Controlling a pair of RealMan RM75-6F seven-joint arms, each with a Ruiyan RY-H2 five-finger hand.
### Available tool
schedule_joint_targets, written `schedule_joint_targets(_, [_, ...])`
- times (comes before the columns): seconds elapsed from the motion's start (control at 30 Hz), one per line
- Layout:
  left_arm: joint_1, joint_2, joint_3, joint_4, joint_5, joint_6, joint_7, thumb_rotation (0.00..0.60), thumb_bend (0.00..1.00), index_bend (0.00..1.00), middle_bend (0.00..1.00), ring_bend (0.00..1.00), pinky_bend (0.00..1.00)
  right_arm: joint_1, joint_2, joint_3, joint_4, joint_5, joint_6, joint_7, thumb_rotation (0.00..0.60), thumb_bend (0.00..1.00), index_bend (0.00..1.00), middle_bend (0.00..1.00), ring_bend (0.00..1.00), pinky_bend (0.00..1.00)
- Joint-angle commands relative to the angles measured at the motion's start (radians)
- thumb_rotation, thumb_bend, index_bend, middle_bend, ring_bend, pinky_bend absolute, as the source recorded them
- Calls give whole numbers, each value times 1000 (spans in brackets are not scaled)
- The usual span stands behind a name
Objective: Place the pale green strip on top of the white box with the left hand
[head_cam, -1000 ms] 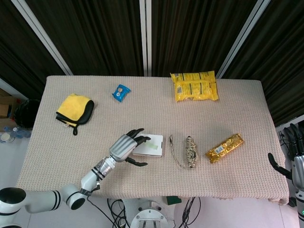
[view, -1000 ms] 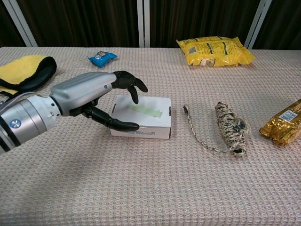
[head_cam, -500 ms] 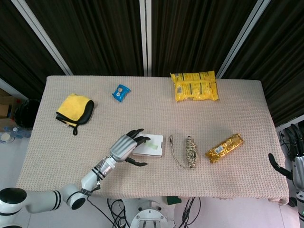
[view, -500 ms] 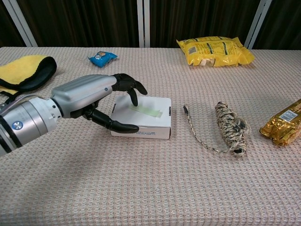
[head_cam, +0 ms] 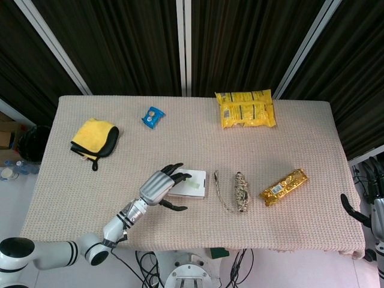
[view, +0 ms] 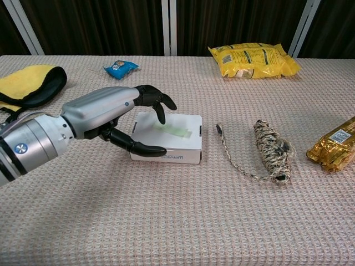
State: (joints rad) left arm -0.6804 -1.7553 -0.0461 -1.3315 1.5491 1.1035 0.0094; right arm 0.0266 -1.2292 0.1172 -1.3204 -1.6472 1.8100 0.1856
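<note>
little changed over the last second: the left hand (view: pixel 111 119) stayed poised at the white box (view: pixel 169 138), fingers spread and holding nothing, shifting only slightly. the pale green strip (view: pixel 176 129) already lay flat on the box top, toward its 3 o'clock side, but the hand was still edging in over the box. whether a fingertip touched the box was hard to tell. the right hand (head_cam: pixel 372 201) sat at the frame's 3 o'clock edge, cut off, its grip unreadable.

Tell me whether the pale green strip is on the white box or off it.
On it: the pale green strip lies flat on the white box lid; the left hand holds nothing.
</note>
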Motion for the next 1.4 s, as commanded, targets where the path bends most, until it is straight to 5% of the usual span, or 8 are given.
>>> schedule_joint_targets(0.03, [-2, -1, -1, -7, 14, 12, -8, 224, 0, 204, 336, 56, 174, 0, -2, 0, 4, 1, -1, 4, 546, 296, 0, 0, 0, 0])
schedule_joint_targets(1.4, [-64, -65, -12, 6, -3, -69, 59, 223, 0, 204, 349, 56, 174, -6, -2, 3, 22, 11, 3, 29, 547, 296, 0, 0, 0, 0])
